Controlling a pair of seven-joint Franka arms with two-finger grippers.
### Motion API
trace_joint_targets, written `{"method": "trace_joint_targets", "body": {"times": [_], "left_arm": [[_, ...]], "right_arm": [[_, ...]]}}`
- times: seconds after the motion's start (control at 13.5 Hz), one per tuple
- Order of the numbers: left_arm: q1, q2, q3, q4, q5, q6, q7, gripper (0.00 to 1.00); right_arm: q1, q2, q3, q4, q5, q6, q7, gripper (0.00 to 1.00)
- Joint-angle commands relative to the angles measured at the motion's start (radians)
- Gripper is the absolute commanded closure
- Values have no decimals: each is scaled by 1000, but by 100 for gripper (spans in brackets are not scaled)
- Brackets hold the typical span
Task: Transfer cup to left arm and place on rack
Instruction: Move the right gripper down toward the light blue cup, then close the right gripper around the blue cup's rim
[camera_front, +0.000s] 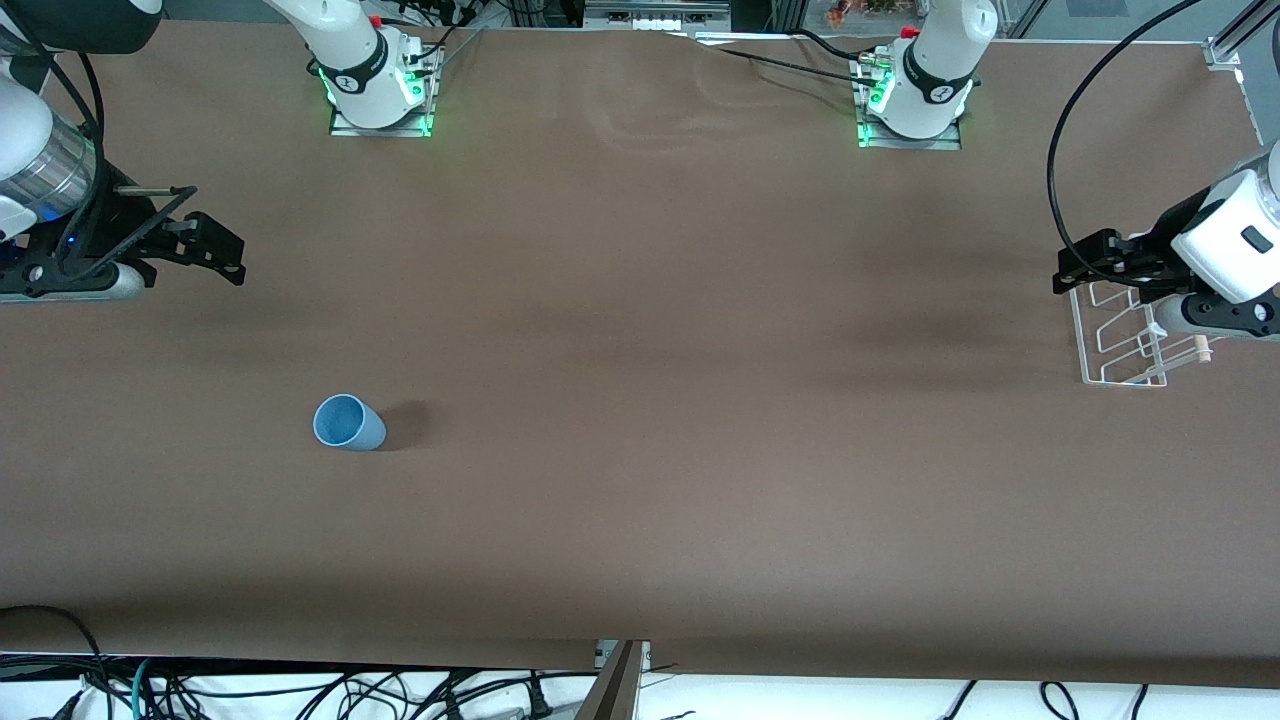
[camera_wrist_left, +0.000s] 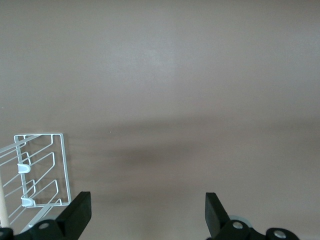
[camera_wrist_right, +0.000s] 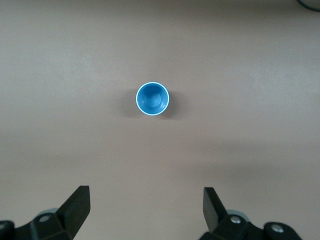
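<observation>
The light-blue cup (camera_front: 348, 422) stands upright, mouth up, on the brown table toward the right arm's end; it also shows in the right wrist view (camera_wrist_right: 152, 99). My right gripper (camera_front: 218, 240) hangs open and empty over the table at that end, apart from the cup; its jaws (camera_wrist_right: 146, 205) stand wide apart. The white wire rack (camera_front: 1080, 340) with a pale wooden rod (camera_front: 1197, 346) stands at the left arm's end. My left gripper (camera_front: 1075, 265) hangs open and empty over the rack's edge; the left wrist view shows it (camera_wrist_left: 147, 210) beside the rack (camera_wrist_left: 39, 134).
The two arm bases (camera_front: 380, 90) (camera_front: 912, 100) stand along the table edge farthest from the front camera. Cables (camera_front: 300, 690) hang below the nearest edge. A black cable (camera_front: 1055, 150) loops above the left gripper.
</observation>
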Motion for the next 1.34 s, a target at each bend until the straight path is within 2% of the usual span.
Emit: {"method": "trace_joint_targets", "body": {"times": [0.0, 0.37, 0.59, 0.74, 0.89, 0.97, 1.04, 1.26], "left_arm": [[-2, -2, 4, -13, 9, -1, -9, 0], [-1, 0, 4, -11, 10, -1, -9, 0], [-1, 1, 4, -11, 12, -1, -7, 0], [-4, 1, 4, -10, 12, -1, -7, 0], [1, 1, 4, -11, 12, 1, -7, 0], [7, 1, 4, -10, 10, -1, -6, 0], [7, 1, 6, -10, 10, 1, -6, 0], [2, 3, 6, -10, 9, 1, -7, 0]], "right_arm": [[11, -38, 19, -34, -9, 26, 13, 0], [5, -21, 13, -19, 0, 49, 13, 0], [0, 51, 13, -15, -8, 129, -4, 0], [0, 103, 13, -20, -9, 134, 12, 0], [5, 234, 13, -19, -72, 153, 3, 0], [0, 313, 10, -14, -62, 158, 0, 0], [-7, 342, 12, -19, -55, 201, 9, 0], [-50, 531, 12, -14, -54, 499, -89, 0]]}}
